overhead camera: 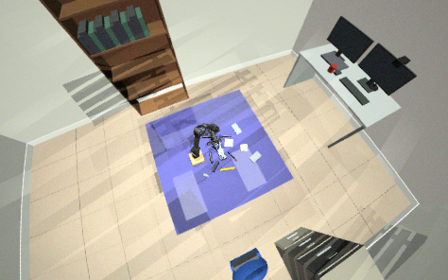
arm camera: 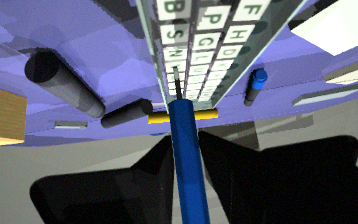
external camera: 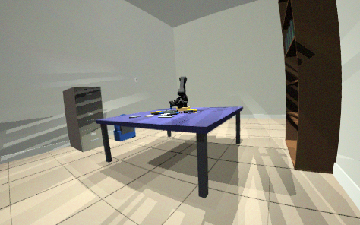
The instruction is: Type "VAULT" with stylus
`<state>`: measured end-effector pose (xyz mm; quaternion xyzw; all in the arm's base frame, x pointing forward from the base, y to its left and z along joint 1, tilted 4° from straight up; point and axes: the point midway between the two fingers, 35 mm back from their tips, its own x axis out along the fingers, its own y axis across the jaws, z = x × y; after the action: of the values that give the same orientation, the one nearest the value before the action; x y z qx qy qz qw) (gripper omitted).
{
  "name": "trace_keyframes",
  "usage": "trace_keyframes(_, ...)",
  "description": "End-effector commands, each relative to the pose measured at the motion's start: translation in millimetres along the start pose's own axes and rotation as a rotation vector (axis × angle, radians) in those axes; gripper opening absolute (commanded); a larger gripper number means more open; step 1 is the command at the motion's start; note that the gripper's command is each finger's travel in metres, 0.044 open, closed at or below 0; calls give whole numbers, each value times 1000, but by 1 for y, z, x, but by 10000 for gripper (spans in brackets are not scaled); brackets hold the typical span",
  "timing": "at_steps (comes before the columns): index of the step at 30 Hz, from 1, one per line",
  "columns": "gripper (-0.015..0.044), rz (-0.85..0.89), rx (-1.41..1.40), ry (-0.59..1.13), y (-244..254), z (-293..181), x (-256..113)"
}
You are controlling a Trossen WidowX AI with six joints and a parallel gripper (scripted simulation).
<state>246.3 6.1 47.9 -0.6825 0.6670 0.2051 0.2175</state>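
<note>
My gripper (arm camera: 185,139) (external camera: 172,105) is shut on the blue stylus (arm camera: 186,130), which points away from the wrist camera. The stylus's thin dark tip with a grey end is over the left key column of the keyboard (arm camera: 207,40) (overhead camera: 221,152), just past the N key in the wrist view. The key under the tip is partly hidden, and I cannot tell whether the tip touches it. The keyboard has white keys with dark letters; B, S, N, P, G, F, H and D can be read. The farther keys are small and blurred.
A yellow bar (arm camera: 208,114) (overhead camera: 228,168) lies past the keyboard's far end. Two dark cylinders (arm camera: 67,87) (arm camera: 127,113) and a wooden block (arm camera: 2,115) are at the left. A blue-capped marker (arm camera: 256,85) and several pale slabs (arm camera: 342,25) are at the right.
</note>
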Motion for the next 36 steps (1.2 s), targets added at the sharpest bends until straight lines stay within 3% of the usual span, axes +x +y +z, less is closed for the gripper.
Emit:
trace_keyframes(1, 81, 1, 3, -1, 0, 2, 1)
trace_keyframes(36, 71, 2, 9, -3, 0, -26, -16)
